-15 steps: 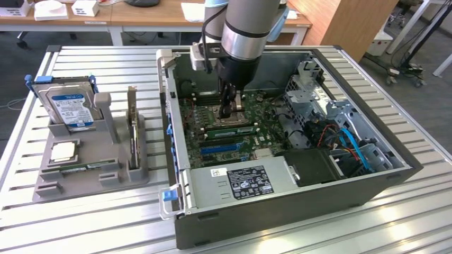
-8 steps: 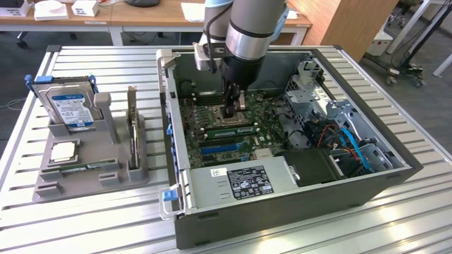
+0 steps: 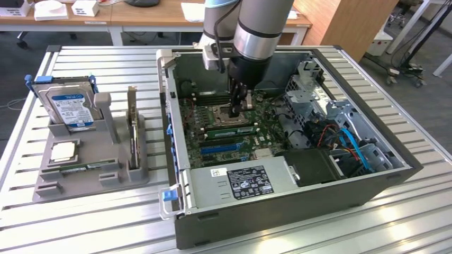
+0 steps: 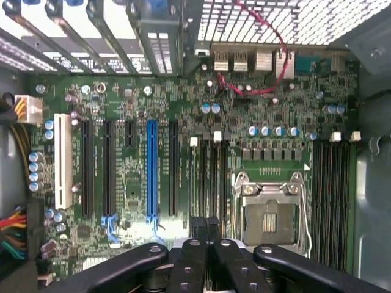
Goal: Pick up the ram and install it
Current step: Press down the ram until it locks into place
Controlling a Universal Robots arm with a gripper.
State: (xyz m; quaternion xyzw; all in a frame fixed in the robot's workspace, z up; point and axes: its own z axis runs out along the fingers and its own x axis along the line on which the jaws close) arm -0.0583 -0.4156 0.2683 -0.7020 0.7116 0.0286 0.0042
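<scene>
The ram [image 3: 227, 130] is a narrow green stick standing on edge in a slot of the motherboard [image 3: 211, 114], just on the near side of the CPU socket [image 3: 224, 112]. My gripper [image 3: 240, 110] reaches down into the open computer case [image 3: 282, 201] with its fingers shut, the tips low over the board next to the socket and the ram. In the wrist view the shut gripper [image 4: 206, 224] points at the row of memory slots [image 4: 208, 177] beside the CPU socket [image 4: 269, 213]. Whether the tips touch the ram I cannot tell.
A grey stand [image 3: 92, 174] on the slatted table, at the exterior view's left, holds a hard drive [image 3: 69, 106] and an upright expansion card [image 3: 133, 127]. Inside the case are the power supply [image 3: 240, 182], drive cage [image 3: 310, 95], blue and orange cables [image 3: 350, 143], and long expansion slots [image 4: 151, 165].
</scene>
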